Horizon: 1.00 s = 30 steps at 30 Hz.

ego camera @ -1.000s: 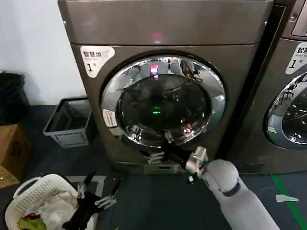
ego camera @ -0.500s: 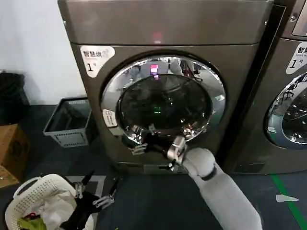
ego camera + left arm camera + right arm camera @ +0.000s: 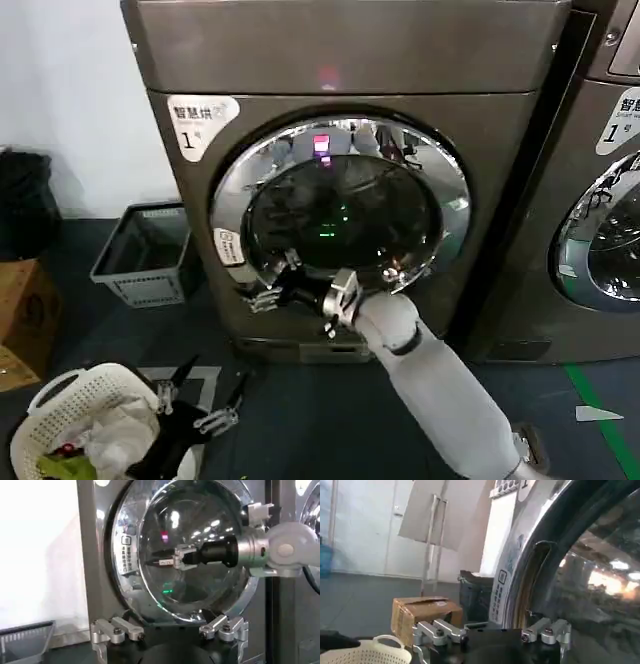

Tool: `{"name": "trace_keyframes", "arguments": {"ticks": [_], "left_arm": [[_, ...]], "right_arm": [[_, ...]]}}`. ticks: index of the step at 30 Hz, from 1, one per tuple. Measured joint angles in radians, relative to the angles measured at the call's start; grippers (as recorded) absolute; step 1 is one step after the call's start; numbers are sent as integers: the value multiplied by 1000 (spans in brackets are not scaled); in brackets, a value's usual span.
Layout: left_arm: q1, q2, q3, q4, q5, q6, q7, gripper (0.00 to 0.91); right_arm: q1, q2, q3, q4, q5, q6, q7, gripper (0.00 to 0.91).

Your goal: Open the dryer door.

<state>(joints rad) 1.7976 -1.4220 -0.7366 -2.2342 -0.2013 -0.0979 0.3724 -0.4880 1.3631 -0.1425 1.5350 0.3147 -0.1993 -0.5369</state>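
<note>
The dryer door [image 3: 340, 215] is a big round porthole with a chrome ring around dark glass, and it sits flush in the machine front. My right gripper [image 3: 268, 288] reaches across to the ring's lower left, open, holding nothing. From the left wrist the door [image 3: 200, 520] faces me with the right gripper [image 3: 160, 560] hovering before the glass near its left side. The right wrist view has the door's left edge [image 3: 590, 580] close by, with a recess in the rim just beyond my open right gripper [image 3: 492, 630]. Well above the floor, my left gripper [image 3: 195, 405] [image 3: 170, 630] is parked open.
A second machine [image 3: 600, 180] stands to the right. Left of the dryer are a grey bin [image 3: 145, 255] and a cardboard box [image 3: 20, 315]. A white laundry basket [image 3: 80, 420] with clothes sits on the dark floor below the left gripper.
My right arm has swung left and slightly up along the door's lower rim, from below its centre to its lower left. The left gripper has stayed put.
</note>
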Motion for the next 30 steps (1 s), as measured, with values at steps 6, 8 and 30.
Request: {"name": "trace_keyframes", "arguments": {"ticks": [6, 8, 30], "left_arm": [[0, 0, -2, -1, 0, -2, 1, 907], [0, 0, -2, -1, 0, -3, 1, 907], [-1, 1, -9, 3, 6, -23, -1, 907]], "right_arm": [[13, 15, -5, -24, 21, -5, 0, 907], [17, 17, -7, -31, 26, -6, -2, 907], [54, 34, -24, -78, 77, -50, -49, 907]]}}
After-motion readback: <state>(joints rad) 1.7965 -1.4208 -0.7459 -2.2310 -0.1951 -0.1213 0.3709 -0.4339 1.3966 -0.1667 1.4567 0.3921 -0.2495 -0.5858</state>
